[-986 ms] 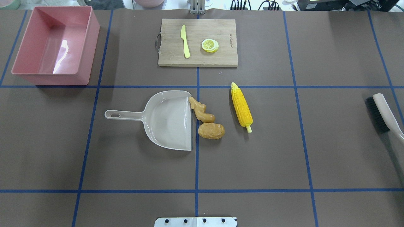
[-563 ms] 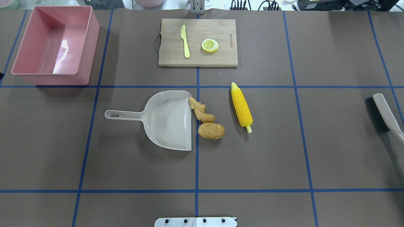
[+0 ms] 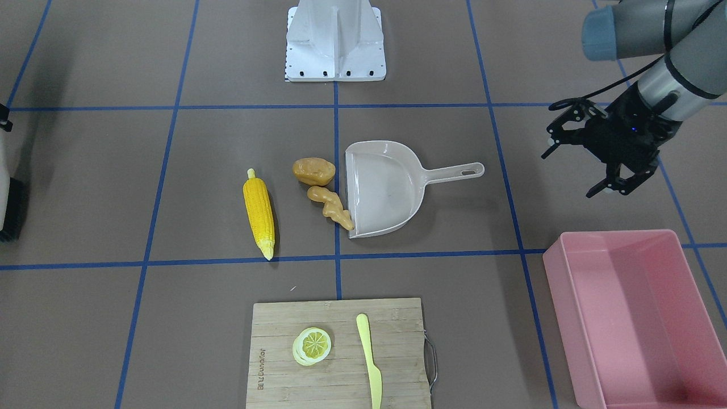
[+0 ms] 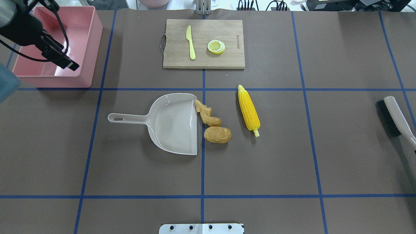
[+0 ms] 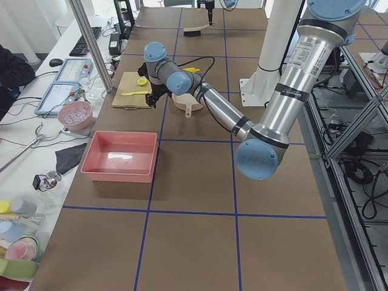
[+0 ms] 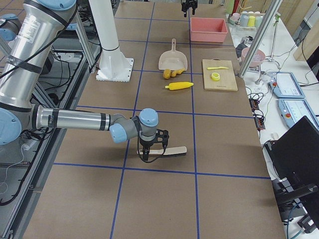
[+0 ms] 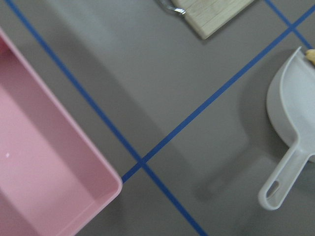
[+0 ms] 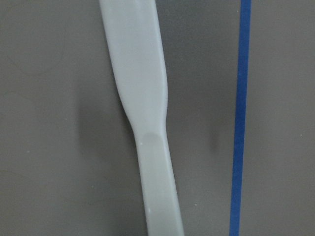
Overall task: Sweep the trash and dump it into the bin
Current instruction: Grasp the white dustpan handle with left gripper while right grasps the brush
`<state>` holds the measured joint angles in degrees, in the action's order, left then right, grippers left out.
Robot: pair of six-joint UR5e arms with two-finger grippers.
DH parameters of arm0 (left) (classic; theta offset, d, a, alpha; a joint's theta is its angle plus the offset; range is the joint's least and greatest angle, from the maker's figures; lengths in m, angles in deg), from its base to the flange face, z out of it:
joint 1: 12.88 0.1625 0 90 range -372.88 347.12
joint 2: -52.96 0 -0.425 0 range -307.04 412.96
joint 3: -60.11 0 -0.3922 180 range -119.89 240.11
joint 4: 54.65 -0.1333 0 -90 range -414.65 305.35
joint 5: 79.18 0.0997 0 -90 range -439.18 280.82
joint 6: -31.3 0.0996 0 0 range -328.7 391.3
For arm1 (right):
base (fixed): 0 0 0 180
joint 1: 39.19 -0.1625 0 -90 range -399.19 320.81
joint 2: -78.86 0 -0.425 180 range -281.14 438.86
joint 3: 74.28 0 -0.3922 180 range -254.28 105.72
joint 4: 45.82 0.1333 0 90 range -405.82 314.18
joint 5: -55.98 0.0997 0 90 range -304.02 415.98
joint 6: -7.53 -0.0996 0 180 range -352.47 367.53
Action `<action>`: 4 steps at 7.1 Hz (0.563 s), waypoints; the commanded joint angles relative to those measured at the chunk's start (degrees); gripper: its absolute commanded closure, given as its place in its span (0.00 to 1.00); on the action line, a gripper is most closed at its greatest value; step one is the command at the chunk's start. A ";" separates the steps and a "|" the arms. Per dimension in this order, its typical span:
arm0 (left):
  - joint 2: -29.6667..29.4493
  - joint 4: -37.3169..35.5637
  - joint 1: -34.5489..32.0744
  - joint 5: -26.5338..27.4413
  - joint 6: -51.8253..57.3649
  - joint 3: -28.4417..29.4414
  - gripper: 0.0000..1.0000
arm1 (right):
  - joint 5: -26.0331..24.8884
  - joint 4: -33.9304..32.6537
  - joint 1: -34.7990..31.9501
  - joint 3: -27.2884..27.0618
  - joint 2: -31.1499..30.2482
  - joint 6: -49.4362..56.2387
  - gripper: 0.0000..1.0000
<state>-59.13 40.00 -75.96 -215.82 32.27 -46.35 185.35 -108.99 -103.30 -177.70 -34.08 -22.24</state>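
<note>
The yellow corn cob [image 4: 249, 110] lies right of the beige dustpan [image 4: 172, 123]. The tan ginger root [image 4: 207, 114] and the brown-orange potato [image 4: 217, 135] lie at the dustpan's open lip. The pink bin [image 4: 52, 81] stands empty at the far left. My left gripper [image 3: 571, 173] is open and empty, held in the air between the dustpan handle and the bin; one of its fingers [image 4: 66, 63] shows over the bin's near rim. My right gripper [image 6: 149, 147] is at the handle of the brush [image 4: 393, 117] at the right edge. It is open.
A wooden cutting board [image 4: 227, 55] at the far middle carries a yellow knife [image 4: 190, 44] and a lemon slice [image 4: 216, 46]. The right wrist view shows only the brush handle [image 8: 147, 113] on the brown mat. The left wrist view shows the bin corner [image 7: 29, 187] and the dustpan handle [image 7: 280, 187].
My left arm has come into the overhead view at the top left, over the bin. The trash, dustpan and brush have stayed where they were.
</note>
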 commanded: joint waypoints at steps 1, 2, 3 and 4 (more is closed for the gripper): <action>-0.93 2.46 3.65 0.05 -0.01 -0.41 0.01 | -0.16 5.69 1.09 2.96 0.00 -2.04 0.02; -2.07 2.64 5.76 0.40 0.17 -0.33 0.01 | -0.16 6.74 1.44 2.96 0.00 -3.18 0.02; -3.21 2.81 7.34 0.66 0.17 -0.85 0.01 | -0.25 6.83 2.14 2.96 0.08 -3.19 0.08; -3.31 4.99 8.75 1.97 1.91 -1.64 0.01 | -0.86 6.83 3.11 2.96 0.00 -3.19 0.14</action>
<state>-61.86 43.27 -69.05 -214.94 32.86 -47.23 184.98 -102.37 -101.19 -174.78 -34.05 -25.27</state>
